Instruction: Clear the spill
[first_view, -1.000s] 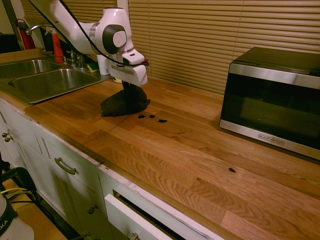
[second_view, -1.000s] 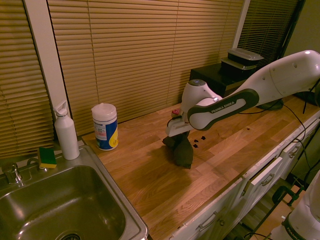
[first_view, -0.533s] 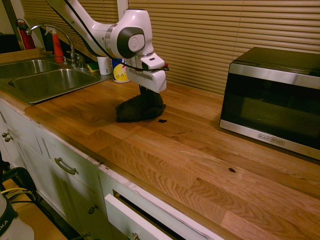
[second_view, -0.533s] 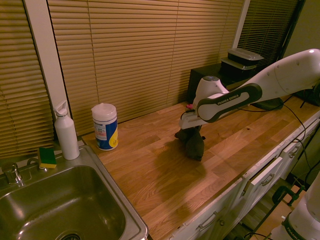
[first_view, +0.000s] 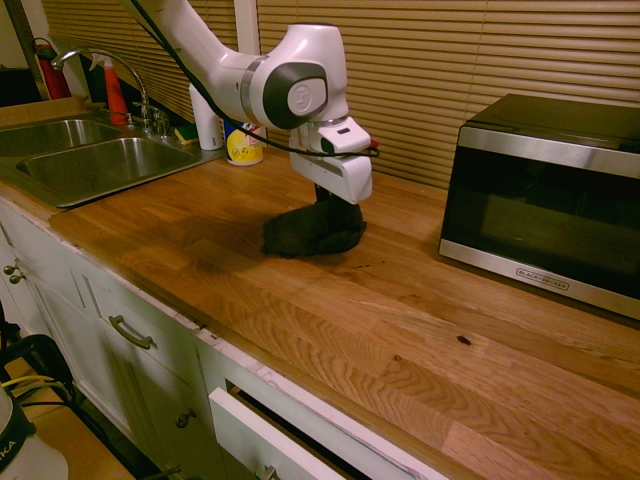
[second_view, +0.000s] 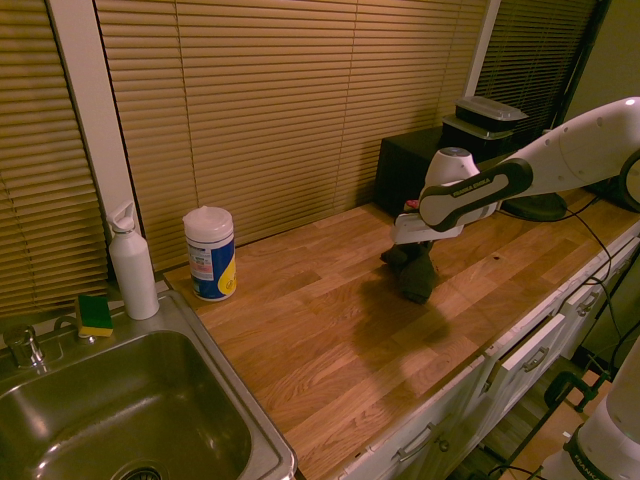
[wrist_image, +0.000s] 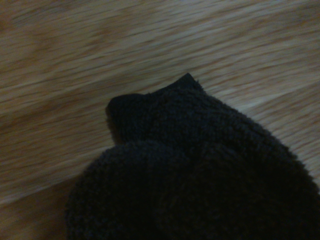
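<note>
The pincer (first_view: 335, 205), pointing straight down and clenched on the dark cloth (first_view: 313, 231), presses it onto the table (first_view: 330, 320) mid-width, nearer the back edge.

Nubby dark cloth (wrist_image: 200, 175) (terry-like), grained wood countertop (first_view: 330, 310)

You see the cloth (first_view: 314, 229) lying on the worktop (first_view: 330, 320) under the end effector (first_view: 334, 200), between the sink (first_view: 85, 160) at far left and the microwave (first_view: 545, 195) at right. Behind the sink's right end stand the wipes canister (second_view: 210, 252) and the white bottle (second_view: 132, 262), side by side.
</note>
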